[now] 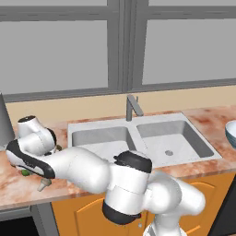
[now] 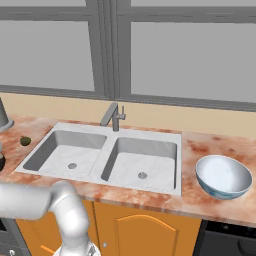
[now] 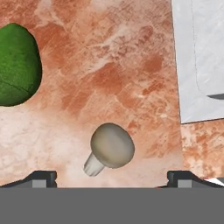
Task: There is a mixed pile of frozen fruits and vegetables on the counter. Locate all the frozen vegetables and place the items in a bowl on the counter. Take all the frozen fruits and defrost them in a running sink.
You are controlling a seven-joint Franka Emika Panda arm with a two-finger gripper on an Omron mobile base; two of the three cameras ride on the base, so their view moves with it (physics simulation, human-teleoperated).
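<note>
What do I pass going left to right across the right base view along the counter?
Grey pot → dark olive ball → sink's left basin → faucet → right basin → bowl.

green piece [image 3: 17, 65] cut by hand view's left edge, sink [image 1: 232, 131] cropped at right

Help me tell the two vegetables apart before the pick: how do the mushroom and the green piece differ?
The mushroom is pale beige with a rounded cap and stubby white stem; the green piece is bright green, a plain oblong lump. The mushroom looks smaller. It lies between the open gripper tips; the green piece sits off to one side. Both rest on the counter, apart.
</note>
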